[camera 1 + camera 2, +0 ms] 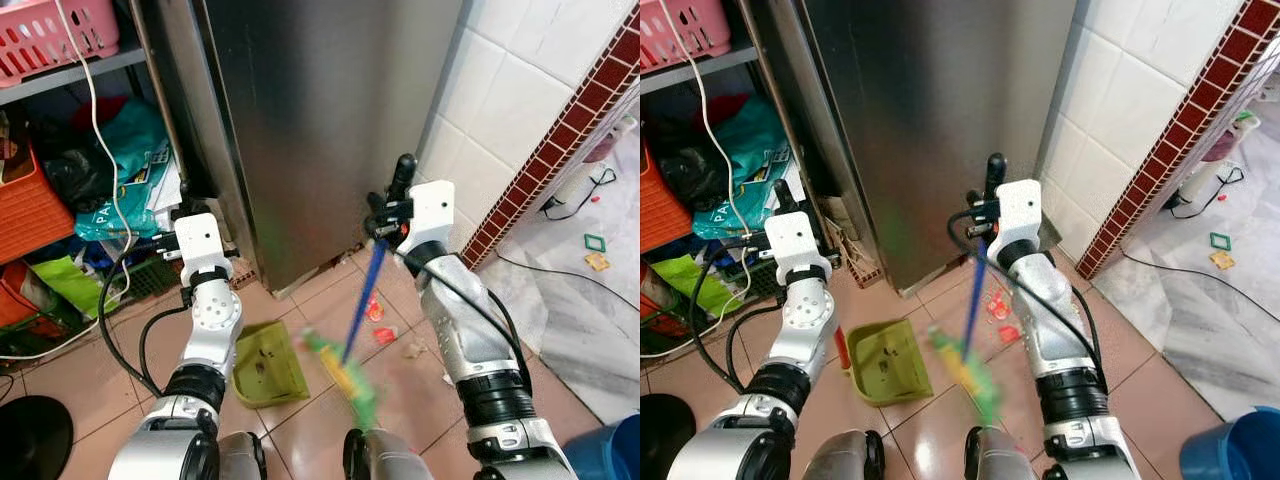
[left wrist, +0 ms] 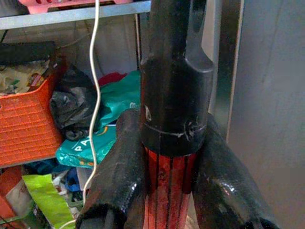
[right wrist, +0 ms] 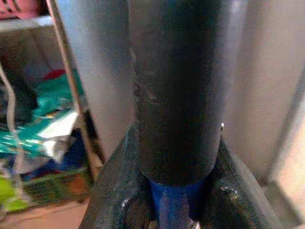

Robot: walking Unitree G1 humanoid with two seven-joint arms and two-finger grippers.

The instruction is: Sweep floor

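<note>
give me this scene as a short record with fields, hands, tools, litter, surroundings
left hand: shut on the red dustpan handle
right hand: shut on the blue broom handle
dustpan: green, on the floor tiles by the left arm
broom: blue stick slanting down to a blurred green and yellow head
litter: red scraps on the tiles near the broom
surroundings: steel cabinet ahead, white tiled wall to the right

1. You can read only one fragment of text: white letters "PA" on the teal plastic bag [image 2: 95, 148] on the lower shelf, seen in the left wrist view; the rest of the word is folded out of sight.
2. The same teal plastic bag shows more white printing in the left eye view, too small and creased for you to read.
3. No other legible text.
</note>
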